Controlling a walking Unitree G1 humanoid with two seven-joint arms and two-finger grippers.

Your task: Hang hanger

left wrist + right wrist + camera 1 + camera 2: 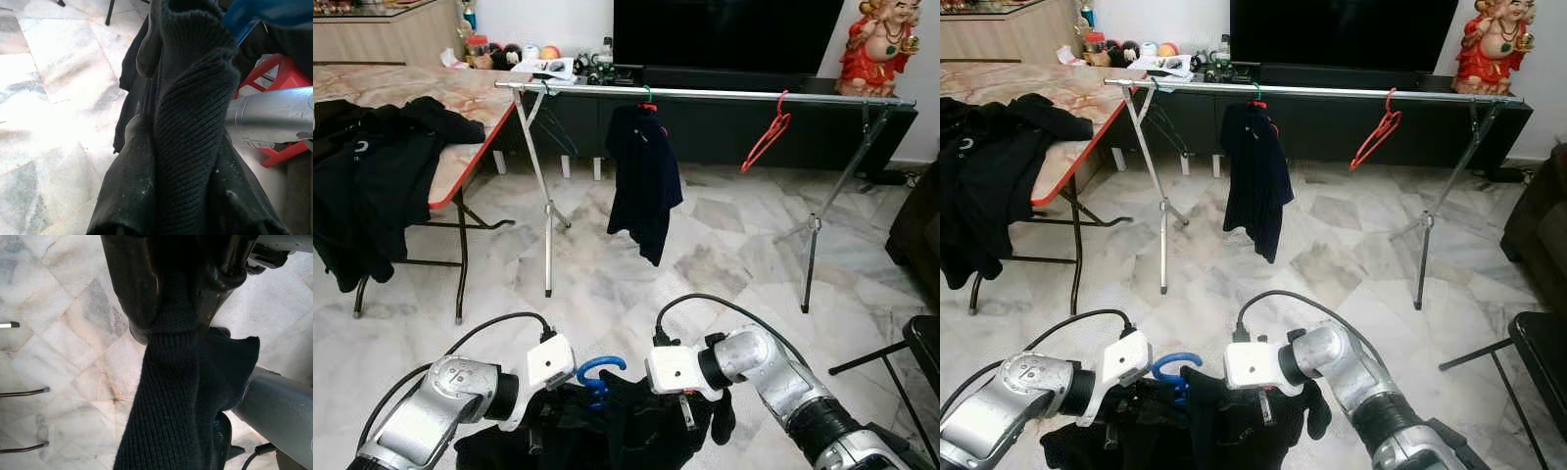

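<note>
A black knit garment (pixel 607 431) on a blue hanger, whose hook (pixel 600 369) sticks up between my wrists, hangs low in front of me. My left gripper (pixel 143 95) is shut on a fold of the knit fabric (pixel 190 122) on its left side. On the right side, my right gripper (pixel 178 318) is shut on the fabric (pixel 166 396), which is pinched between its two black fingers (pixel 132 289). The silver clothes rail (pixel 705 94) stands across the room ahead, some distance from both grippers.
A dark shirt (pixel 644 181) and an empty red hanger (pixel 766 137) hang on the rail. At the left, a table (pixel 460 98) carries black clothes (pixel 372 166). A dark chair (pixel 920 343) stands at the right. Marble floor (pixel 607 284) lies between me and the rail.
</note>
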